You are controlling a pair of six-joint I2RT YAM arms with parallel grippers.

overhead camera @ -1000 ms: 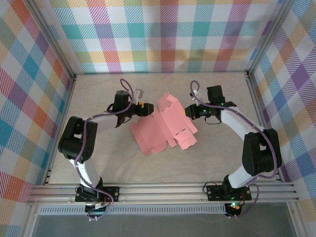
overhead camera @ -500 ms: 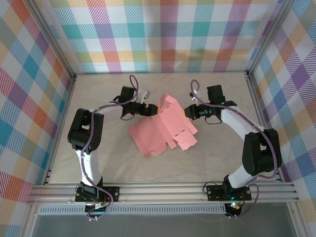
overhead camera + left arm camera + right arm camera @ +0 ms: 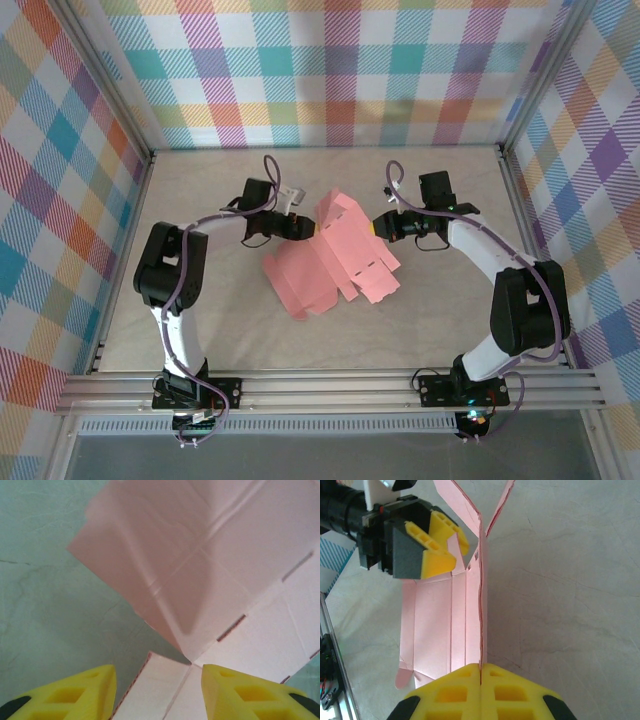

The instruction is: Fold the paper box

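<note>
The paper box (image 3: 340, 262) is a salmon-pink die-cut sheet, partly lifted off the middle of the table. Its right part stands on edge, and my right gripper (image 3: 378, 228) is shut on it. In the right wrist view the thin card edge (image 3: 481, 605) runs straight into the closed yellow fingers of that gripper (image 3: 481, 669). My left gripper (image 3: 305, 228) is at the sheet's upper left corner. In the left wrist view a creased flap (image 3: 165, 690) lies between its yellow fingers (image 3: 250, 690), which stand apart with a gap on the left side. The left gripper (image 3: 451, 545) also shows in the right wrist view.
Aluminium rails (image 3: 330, 385) run along the near edge, and frame posts with plaid walls close off the sides and back. Bare beige tabletop (image 3: 220, 320) lies to the left and in front of the sheet.
The left arm reached right and forward to the sheet's upper left flap, and its jaws have narrowed around it. The right gripper kept its hold and stayed put.
</note>
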